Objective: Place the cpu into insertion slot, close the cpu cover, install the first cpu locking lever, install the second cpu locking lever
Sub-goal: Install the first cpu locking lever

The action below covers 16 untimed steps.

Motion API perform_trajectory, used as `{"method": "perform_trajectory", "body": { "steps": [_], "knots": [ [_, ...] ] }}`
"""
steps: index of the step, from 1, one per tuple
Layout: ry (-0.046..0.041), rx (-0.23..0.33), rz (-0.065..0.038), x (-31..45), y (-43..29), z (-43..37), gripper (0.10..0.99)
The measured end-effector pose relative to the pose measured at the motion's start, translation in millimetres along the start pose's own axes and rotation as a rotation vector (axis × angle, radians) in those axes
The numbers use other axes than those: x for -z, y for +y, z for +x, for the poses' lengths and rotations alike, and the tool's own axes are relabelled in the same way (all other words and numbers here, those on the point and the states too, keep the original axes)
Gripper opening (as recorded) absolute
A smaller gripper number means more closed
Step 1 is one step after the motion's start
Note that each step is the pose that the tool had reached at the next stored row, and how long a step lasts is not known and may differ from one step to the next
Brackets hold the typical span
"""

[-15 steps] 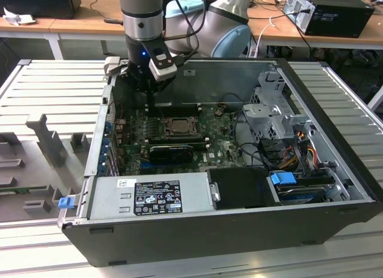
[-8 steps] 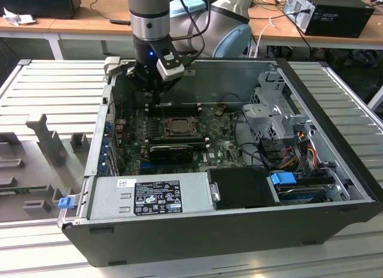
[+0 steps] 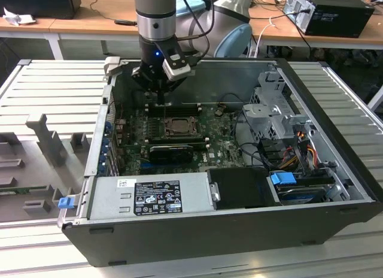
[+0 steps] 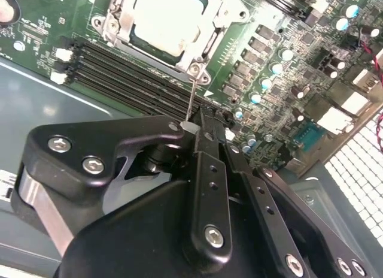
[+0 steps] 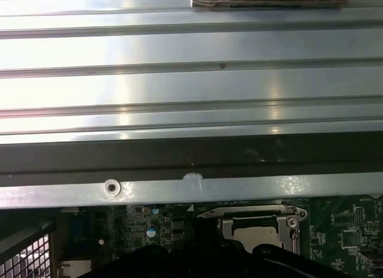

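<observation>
**RISKS (judgement)**
- Lever slip: the locking lever [image 4: 191, 95] is a thin wire rod, gripped at its free end only. Smooth metal in a narrow pinch, prob. under spring load, so it may twist or spring out and whip back toward the cpu cover [image 4: 218, 17]
- Missed catch: if the rod travels w/o enough sideways offset, it may not seat under its retainer. The cover would then stay unclamped
- Collision: the fingers work just above the memory slots [image 4: 119, 68] and near small caps on the green board [image 4: 281, 26]. Too low a path could scrape them
- Over-force: load on a cover not fully flat could stress the insertion slot [image 3: 164, 127]. Its contacts are hidden, cond. unknown

**STATE**
- Gripper [image 4: 195, 127]: jaws clenched on the lever's free end, per second wrist view
- cpu [image 4: 164, 20]: seated in the slot, metal face up, framed by the cover window. The cover appears to lie flat over it
- Rel. position: cpu and socket lie near the fingertips but apart from them. The lever bridges the gap, from the socket corner to the pinch
- In exterior view the gripper [image 3: 160, 101] stands over the memory slots, just beside the socket, on the side toward the case's far wall
</observation>
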<state>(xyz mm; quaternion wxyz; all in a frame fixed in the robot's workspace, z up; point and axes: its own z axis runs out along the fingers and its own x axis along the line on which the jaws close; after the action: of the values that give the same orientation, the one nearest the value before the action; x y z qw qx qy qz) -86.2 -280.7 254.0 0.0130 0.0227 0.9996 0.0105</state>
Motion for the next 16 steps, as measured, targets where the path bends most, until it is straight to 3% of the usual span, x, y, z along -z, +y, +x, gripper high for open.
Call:
{"method": "perform_trajectory", "body": {
  "steps": [16],
  "knots": [
    [0.0, 0.0, 0.0, -1.7, 1.0, -23.8, 0.106]
  ]
}}
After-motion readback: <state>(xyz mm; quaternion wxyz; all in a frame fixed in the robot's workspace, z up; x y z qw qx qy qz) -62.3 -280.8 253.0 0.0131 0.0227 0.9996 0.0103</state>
